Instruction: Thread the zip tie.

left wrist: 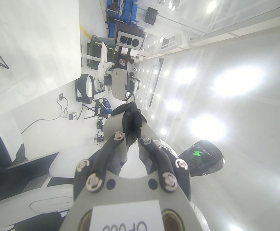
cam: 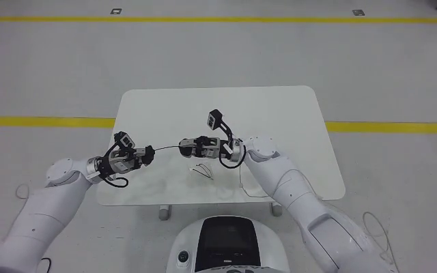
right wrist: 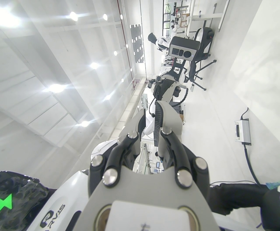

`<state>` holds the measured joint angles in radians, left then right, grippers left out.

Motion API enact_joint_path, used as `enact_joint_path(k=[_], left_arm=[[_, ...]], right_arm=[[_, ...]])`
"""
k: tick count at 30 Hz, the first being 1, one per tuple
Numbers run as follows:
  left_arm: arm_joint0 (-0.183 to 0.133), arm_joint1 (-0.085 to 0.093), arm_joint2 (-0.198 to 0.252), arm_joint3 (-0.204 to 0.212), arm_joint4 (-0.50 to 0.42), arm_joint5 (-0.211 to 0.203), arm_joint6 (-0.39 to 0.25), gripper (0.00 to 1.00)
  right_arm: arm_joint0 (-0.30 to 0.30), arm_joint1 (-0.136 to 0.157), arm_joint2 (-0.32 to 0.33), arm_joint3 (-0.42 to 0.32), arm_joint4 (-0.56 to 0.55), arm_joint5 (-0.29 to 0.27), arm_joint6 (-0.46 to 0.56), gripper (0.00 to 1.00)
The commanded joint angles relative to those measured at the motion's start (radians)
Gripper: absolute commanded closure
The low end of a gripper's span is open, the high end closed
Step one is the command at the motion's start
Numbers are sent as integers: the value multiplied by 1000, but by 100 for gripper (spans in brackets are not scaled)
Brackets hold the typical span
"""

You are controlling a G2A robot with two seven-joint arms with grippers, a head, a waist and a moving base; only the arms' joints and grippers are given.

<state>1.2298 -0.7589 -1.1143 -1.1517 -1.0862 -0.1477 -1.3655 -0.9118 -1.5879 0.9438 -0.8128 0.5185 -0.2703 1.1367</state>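
The left claw (cam: 149,153) and right claw (cam: 181,145) clench opposite ends of the zip tie (cam: 166,147) between them.

Robotics lab: yellow floor lines (cam: 218,19), other robot (right wrist: 160,41), blue equipment racks (left wrist: 122,13).

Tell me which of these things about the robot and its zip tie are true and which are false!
1. The zip tie stretches between the left gripper and the right gripper. True.
2. The table is black. False: it is white.
3. Some thin black strips lie on the table close to the right gripper. True.
4. Both grippers are wide open. False: each one is shut on the zip tie.
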Motion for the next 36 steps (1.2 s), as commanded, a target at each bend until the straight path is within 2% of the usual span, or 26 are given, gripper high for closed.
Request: enact_joint_path(k=[1, 9, 17, 25, 26, 27, 36], left_arm=[[0, 0, 0, 0, 0, 0, 0, 100], [0, 0, 0, 0, 0, 0, 0, 100], [0, 0, 0, 0, 0, 0, 0, 100], [0, 0, 0, 0, 0, 0, 0, 100], [0, 0, 0, 0, 0, 0, 0, 58], [0, 0, 0, 0, 0, 0, 0, 0], [0, 0, 0, 0, 0, 0, 0, 0]], right_arm=[[1, 0, -2, 0, 1, 0, -1, 88], [7, -3, -14, 5, 9, 1, -1, 89], [13, -4, -22, 13, 9, -3, -4, 100], [14, -2, -26, 14, -3, 3, -19, 100], [13, -2, -26, 14, -4, 3, -20, 100], [12, -1, -25, 14, -6, 3, -22, 100], [-1, 12, -4, 6, -13, -3, -36, 100]])
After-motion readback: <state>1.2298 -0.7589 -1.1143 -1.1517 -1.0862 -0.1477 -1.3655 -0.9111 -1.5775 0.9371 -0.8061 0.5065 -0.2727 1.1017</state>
